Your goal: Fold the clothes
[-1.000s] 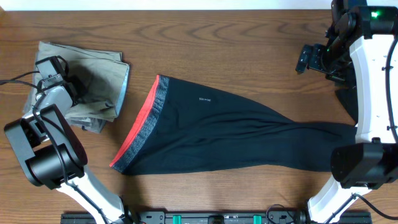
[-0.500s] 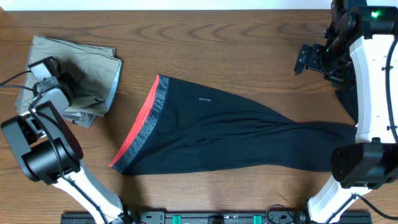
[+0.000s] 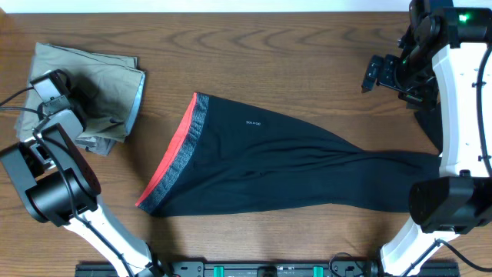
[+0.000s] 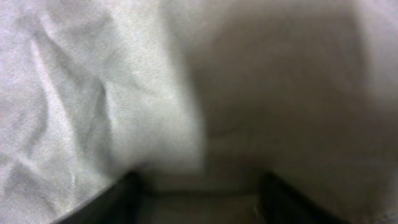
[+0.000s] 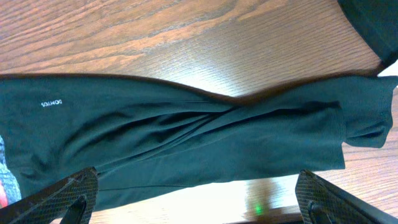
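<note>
Long black stretchy leggings (image 3: 277,165) are laid flat across the brown wooden surface (image 3: 269,46). The red-and-grey waistband (image 3: 175,158) is turned left and the legs are run out to the right edge. Right pincer (image 5: 198,186) is held above them, spread wide, nothing gripped. Left pincer (image 4: 199,196) is pressed into the folded khaki-beige trousers (image 3: 104,81) at far left. Its fingers are seen apart, but the view is blurred, so a grip cannot be told.
</note>
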